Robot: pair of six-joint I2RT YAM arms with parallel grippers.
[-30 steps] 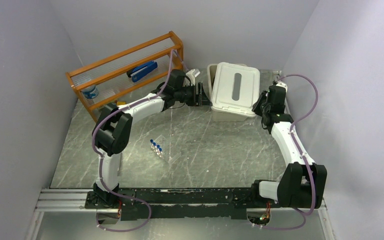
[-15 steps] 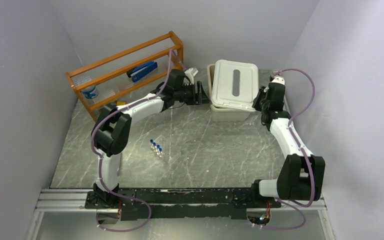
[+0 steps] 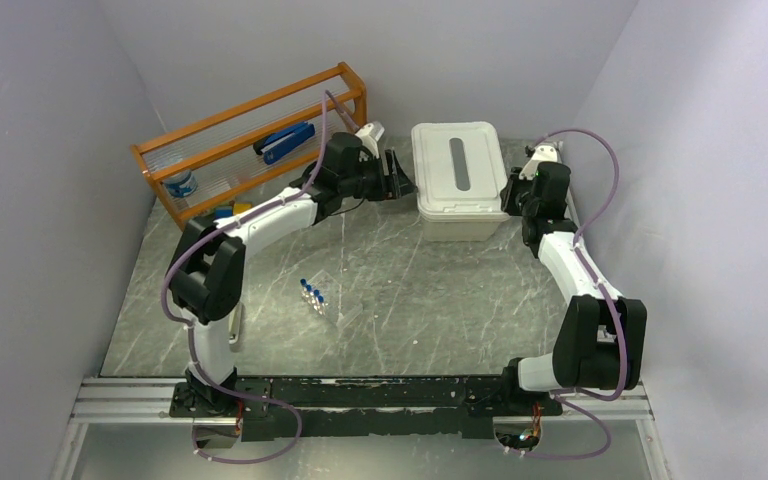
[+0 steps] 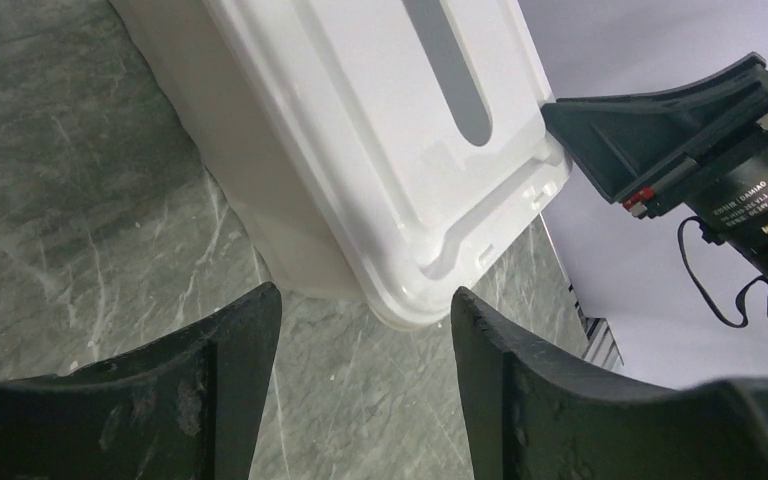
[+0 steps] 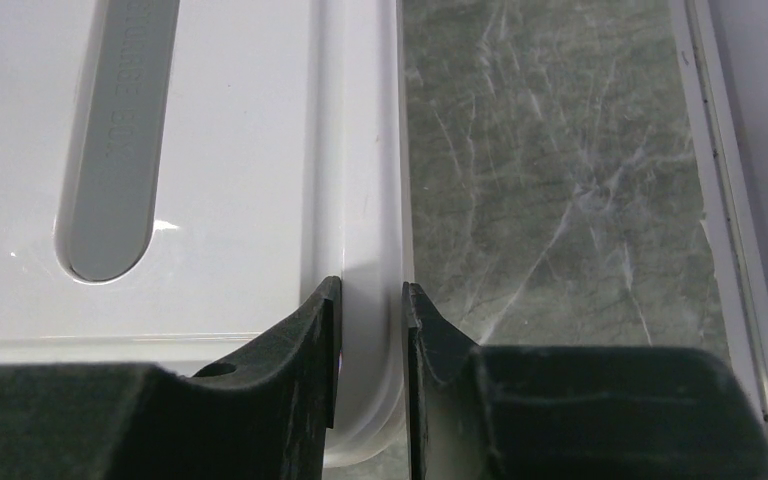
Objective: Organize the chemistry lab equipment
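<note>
Blue-capped tubes (image 3: pixel 311 295) stand in a small clear rack in the middle of the table, away from both arms. A white storage box (image 3: pixel 458 226) sits at the back with its white lid (image 3: pixel 457 165) lying flat on it. My right gripper (image 3: pixel 509 192) is at the lid's right edge, and the right wrist view shows the gripper (image 5: pixel 370 300) shut on the lid's raised rim (image 5: pixel 370 200). Just left of the box my left gripper (image 3: pixel 397 178) hangs above the table, open and empty (image 4: pixel 365 305), facing a corner of the lid (image 4: pixel 390 130). The other lab items are out of view.
An orange wire shelf (image 3: pixel 250 140) stands at the back left with a blue stapler (image 3: pixel 288 142) and a blue-capped jar (image 3: pixel 181 184) on it. My black right gripper sits beyond the box in the left wrist view. Grey walls close in both sides.
The lid, tilted and skewed over the box before, now lies square on it, carried back by my right gripper. My left gripper has risen a little.
</note>
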